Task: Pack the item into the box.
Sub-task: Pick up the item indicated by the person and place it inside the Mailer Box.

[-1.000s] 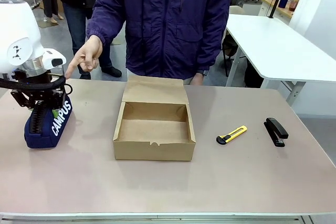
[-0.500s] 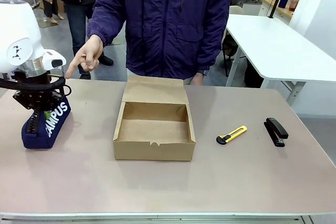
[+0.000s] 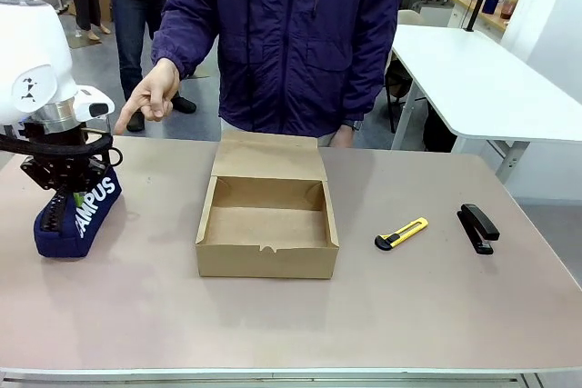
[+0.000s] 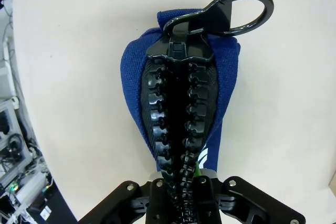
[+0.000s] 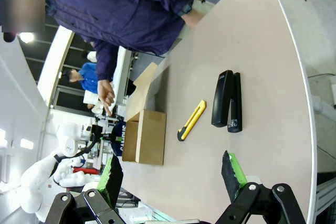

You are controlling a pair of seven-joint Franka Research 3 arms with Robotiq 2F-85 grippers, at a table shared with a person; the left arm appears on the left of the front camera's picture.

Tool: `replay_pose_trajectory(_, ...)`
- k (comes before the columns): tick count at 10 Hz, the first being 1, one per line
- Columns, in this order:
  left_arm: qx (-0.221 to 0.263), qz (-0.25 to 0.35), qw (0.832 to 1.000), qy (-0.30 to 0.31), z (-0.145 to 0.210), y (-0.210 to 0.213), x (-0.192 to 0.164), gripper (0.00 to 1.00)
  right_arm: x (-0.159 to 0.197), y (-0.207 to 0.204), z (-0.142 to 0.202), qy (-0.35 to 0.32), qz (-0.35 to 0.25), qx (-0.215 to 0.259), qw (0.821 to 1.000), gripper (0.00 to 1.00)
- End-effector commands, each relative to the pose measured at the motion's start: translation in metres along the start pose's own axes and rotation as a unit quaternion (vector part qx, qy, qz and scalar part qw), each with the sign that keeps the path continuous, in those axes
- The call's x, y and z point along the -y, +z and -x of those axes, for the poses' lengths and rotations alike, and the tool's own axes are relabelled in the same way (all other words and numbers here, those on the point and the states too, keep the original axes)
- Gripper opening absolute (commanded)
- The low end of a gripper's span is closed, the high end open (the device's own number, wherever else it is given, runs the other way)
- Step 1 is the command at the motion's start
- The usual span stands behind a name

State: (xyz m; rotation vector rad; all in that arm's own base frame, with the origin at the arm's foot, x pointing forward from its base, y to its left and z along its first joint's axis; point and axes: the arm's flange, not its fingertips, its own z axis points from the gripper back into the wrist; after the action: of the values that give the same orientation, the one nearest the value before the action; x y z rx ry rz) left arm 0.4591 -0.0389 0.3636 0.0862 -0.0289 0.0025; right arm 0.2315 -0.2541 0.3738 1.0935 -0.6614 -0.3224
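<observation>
Around the pouch (image 3: 95, 208), left claw (image 3: 73, 197), vertical

Bright, even room light falls on my table (image 3: 436, 315), shadows faint; the box (image 3: 266, 261) darkens only inside its walls. My left wrist view is sharp on the pouch (image 4: 131, 77), tabletop washed nearly white. My right wrist lens curves the table edge.

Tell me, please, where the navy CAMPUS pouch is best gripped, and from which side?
Grip the navy CAMPUS pouch across its zip ridge, coming from above. It sits upright with that ridge uppermost, probably its narrowest part, and its soft sides should pinch in. The left pincer is shut on it just so.
</observation>
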Motion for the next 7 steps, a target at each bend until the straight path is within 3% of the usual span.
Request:
replay_pose_trajectory(1, -0.006, -0.027, 1.000, 0.009, 0.002, 0.004, 0.000, 0.00, 0.000, -0.001, -0.004, 0.012, -0.008, 0.010, 1.000, 1.00)
replay_pose_trajectory(3, -0.002, -0.032, 0.999, -0.015, 0.012, 0.015, -0.007, 0.00, 0.000, -0.001, -0.004, 0.012, -0.008, 0.010, 1.000, 1.00)
replay_pose_trajectory(5, 0.007, -0.023, 0.996, -0.081, 0.033, 0.040, -0.022, 0.00, 0.000, -0.001, -0.004, 0.012, -0.008, 0.010, 1.000, 1.00)
replay_pose_trajectory(7, 0.045, 0.001, 0.988, -0.145, 0.060, 0.074, -0.037, 0.00, 0.000, -0.001, -0.004, 0.012, -0.008, 0.010, 1.000, 1.00)
